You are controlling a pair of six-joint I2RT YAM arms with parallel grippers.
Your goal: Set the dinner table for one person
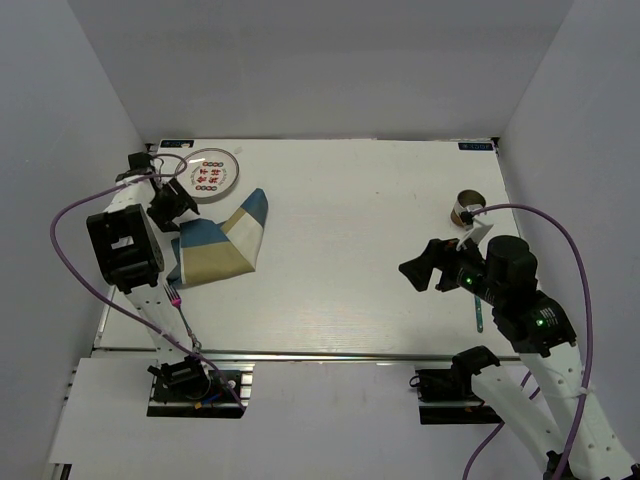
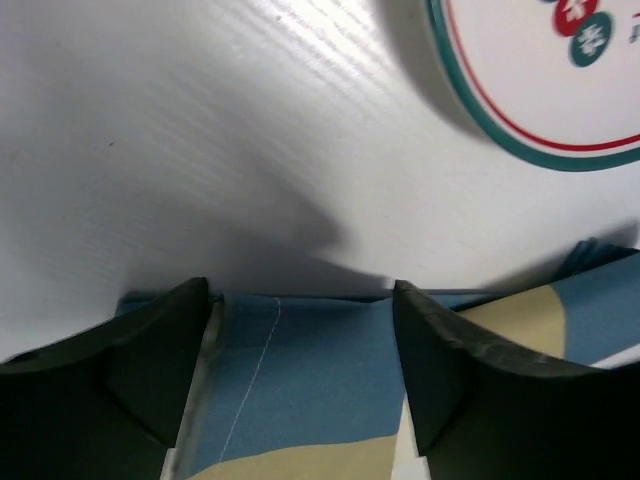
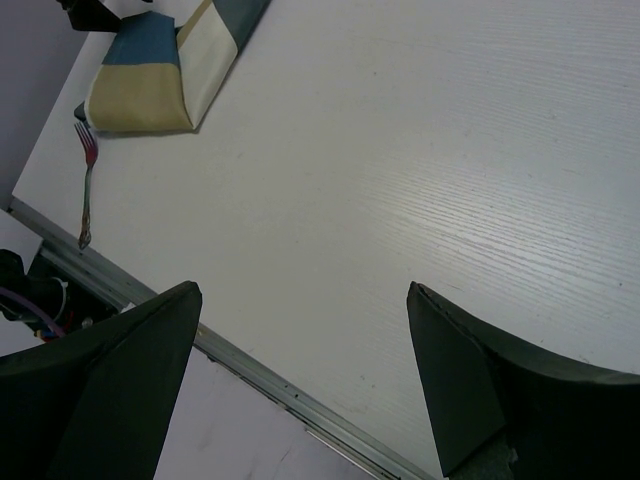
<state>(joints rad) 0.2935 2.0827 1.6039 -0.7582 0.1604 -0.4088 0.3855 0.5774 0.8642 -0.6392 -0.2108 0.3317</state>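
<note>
1. Plainly, little is set: the table (image 1: 350, 230) fills the middle of the top view, its rail (image 1: 330, 354) along the lower edge, and the pieces lie scattered over it.
2. Nothing looks finished. The checked placemat (image 1: 222, 240) lies folded over itself at centre left rather than spread flat.
3. The plate (image 1: 208, 175) sits on the bare table at upper left, just beside the placemat but not on it.
4. A fork (image 1: 184, 314) lies at lower left near the rail, off the cloth.
5. What is left, by my reading: open the placemat, put the plate on it, and bring fork and cup alongside.
6. The left fingers (image 1: 172, 207) are apart, straddling the placemat's blue edge (around it, not pinching it, in the wrist view).
7. The right fingers (image 1: 425, 267) are apart too, over bare table at centre right, holding nothing.
8. Containers: the plate carries only its printed pattern, with no food or utensil on it.
9. The brown cup (image 1: 465, 208) stands at the right edge; its opening looks dark, and whether anything is inside cannot be told.
</note>
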